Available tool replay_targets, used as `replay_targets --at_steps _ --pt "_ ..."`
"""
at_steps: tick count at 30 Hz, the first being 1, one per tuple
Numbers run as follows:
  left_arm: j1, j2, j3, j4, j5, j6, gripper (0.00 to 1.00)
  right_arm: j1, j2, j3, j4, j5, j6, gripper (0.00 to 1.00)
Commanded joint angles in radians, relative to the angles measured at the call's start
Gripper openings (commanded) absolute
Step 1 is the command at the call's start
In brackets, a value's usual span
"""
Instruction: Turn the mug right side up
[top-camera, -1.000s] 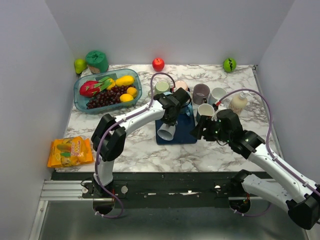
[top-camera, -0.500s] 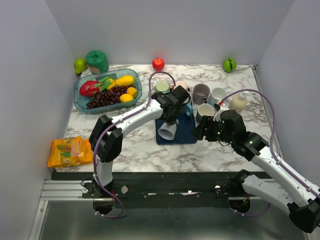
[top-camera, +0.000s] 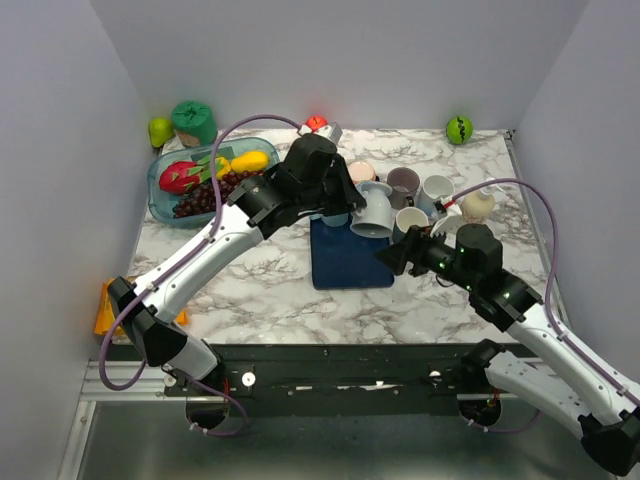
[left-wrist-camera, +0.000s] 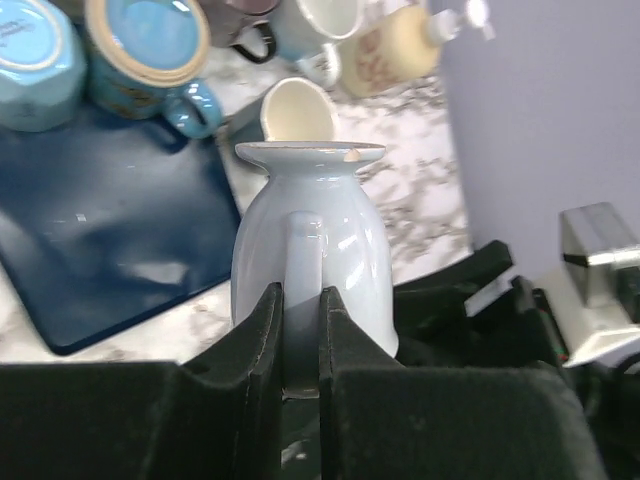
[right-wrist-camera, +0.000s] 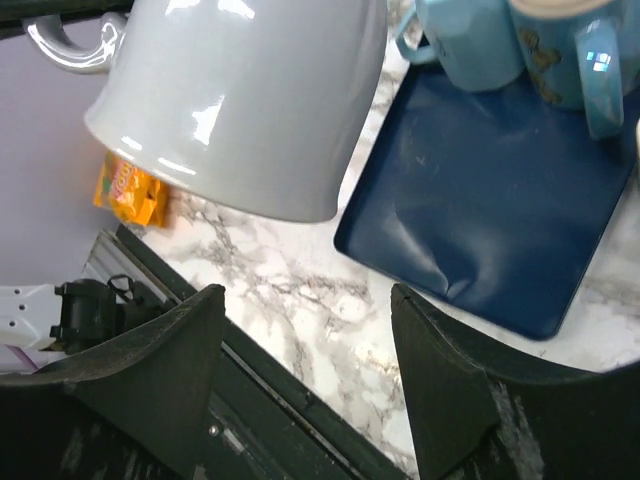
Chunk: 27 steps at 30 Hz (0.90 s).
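Left wrist view: L fingers (left-wrist-camera: 265, 335) pinch handle (left-wrist-camera: 303, 250) of pale-blue glossy ceramic mug (left-wrist-camera: 345, 225); R fingers (right-wrist-camera: 150, 370), at its 5 o'clock, spread wide, empty.

Left arm (top-camera: 215, 250): extended far over table, elbow raised, wrist above far edge of blue mat (top-camera: 350, 262).
Left gripper (left-wrist-camera: 300, 300): fingers clamped on handle of mug (top-camera: 374, 210); mug held clear of mat.
Right arm (top-camera: 520, 305): reaches in high above table from right of mat.
Right gripper (right-wrist-camera: 308, 298): jaws spread wide, holding nothing, apparently just beside mat's right edge.
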Motion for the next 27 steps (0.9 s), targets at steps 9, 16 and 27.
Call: replay_targets --at_steps 9,16,27 --pt "0.005 -0.132 -0.132 0.319 0.164 -0.447 0.00 0.010 -0.080 0.001 0.237 0.217 -0.131 0.75" --pt "0.003 -0.139 -0.183 0.417 0.234 -0.550 0.00 0.010 -0.073 -0.010 0.311 0.257 -0.139 0.64" --pt "0.005 -0.130 -0.238 0.465 0.314 -0.552 0.04 0.010 -0.051 0.111 0.156 0.388 -0.261 0.01"
